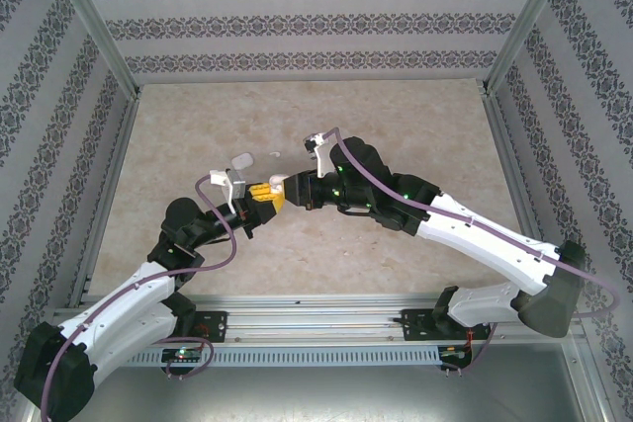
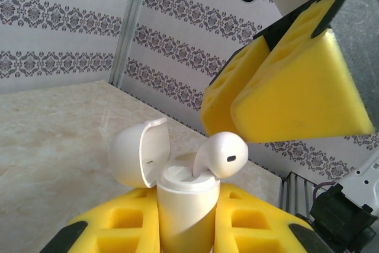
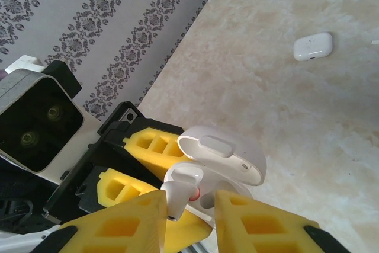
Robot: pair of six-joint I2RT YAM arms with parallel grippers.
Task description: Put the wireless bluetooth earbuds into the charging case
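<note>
My left gripper (image 2: 186, 232) is shut on the body of a white charging case (image 2: 185, 205), held upright with its lid (image 2: 139, 158) flipped open to the left. One white earbud (image 2: 224, 155) sits tilted in the case's top, stem down in a slot and head sticking out. My right gripper (image 3: 189, 205) hovers directly over the case with its yellow fingers (image 3: 118, 223) apart. The earbud (image 3: 180, 191) rests against the left finger, with a gap to the other one. From above, both grippers meet at the table's middle, around the case (image 1: 278, 184).
A second white case (image 3: 312, 46), closed, lies flat on the beige tabletop beyond the grippers; in the top view it shows as a white case (image 1: 243, 159) behind the left gripper. Patterned walls and metal posts (image 1: 99, 22) enclose the table.
</note>
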